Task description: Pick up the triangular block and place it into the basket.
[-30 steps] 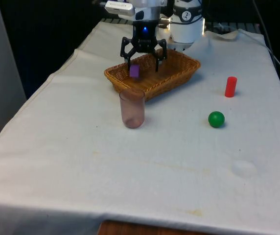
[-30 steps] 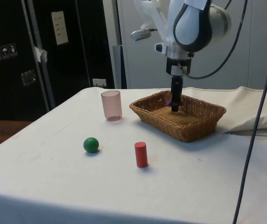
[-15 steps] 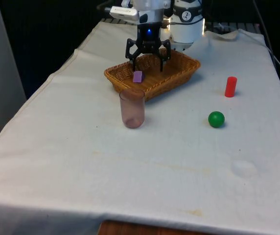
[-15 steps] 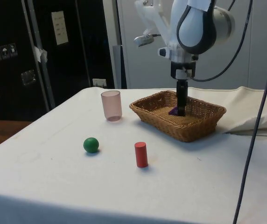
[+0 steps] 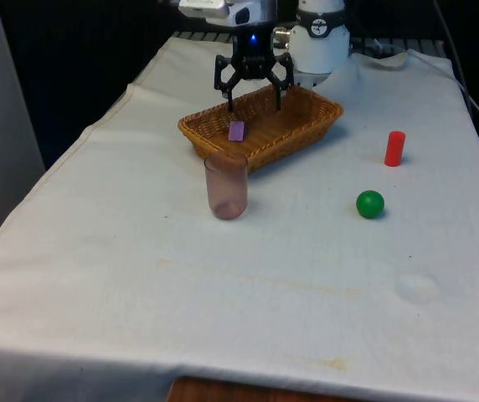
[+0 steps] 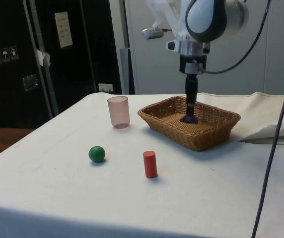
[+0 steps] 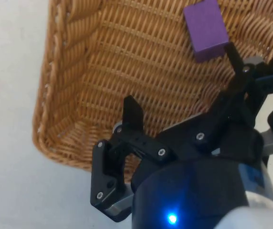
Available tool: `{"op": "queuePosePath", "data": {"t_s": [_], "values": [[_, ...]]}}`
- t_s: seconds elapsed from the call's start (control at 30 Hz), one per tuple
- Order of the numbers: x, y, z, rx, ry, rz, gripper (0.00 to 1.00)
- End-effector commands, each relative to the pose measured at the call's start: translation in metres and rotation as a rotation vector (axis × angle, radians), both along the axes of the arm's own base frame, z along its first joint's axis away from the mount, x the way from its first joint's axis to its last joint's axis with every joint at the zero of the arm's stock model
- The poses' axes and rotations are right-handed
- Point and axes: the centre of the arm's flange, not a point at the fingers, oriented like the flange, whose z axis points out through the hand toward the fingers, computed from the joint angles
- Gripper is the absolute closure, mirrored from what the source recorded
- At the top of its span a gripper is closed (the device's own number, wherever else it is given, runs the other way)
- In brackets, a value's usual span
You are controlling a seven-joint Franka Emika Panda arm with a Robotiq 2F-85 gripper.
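1. White cloth covers the table, and its near stretch carries only faint stains.
2. A green ball sits on the cloth toward the front view's right, nearer than the other loose pieces.
3. A translucent pink cup stands upright a little left of centre in the front view, just in front of the basket's near rim but apart from it.
4. A red cylinder stands upright farther back on the front view's right, well apart from the basket and near the ball.
5. The wicker basket lies past the cup, set at an angle to the table's edges, with its woven floor bare on the side away from the block.
6. The purple triangular block lies on the basket's floor near the corner at the front view's left; in the side view it shows as a small purple wedge low inside the basket, and the wrist view shows it as a purple slab lying free on the weave.
7. The black gripper hangs above the basket, its fingers spread wide and holding nothing; the block rests below it, clear of both fingertips.
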Motion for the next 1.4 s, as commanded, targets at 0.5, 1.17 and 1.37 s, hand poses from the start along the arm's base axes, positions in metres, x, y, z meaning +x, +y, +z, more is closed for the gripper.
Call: {"op": "queuePosePath", "data": {"t_s": [0.5, 1.17, 1.37], "values": [[0.052, 0.0, 0.042, 0.044, -0.011, 0.015, 0.0], [0.118, -0.001, 0.08, 0.064, -0.043, 0.013, 0.0], [0.132, 0.0, 0.089, 0.066, -0.059, 0.013, 0.0]]}}
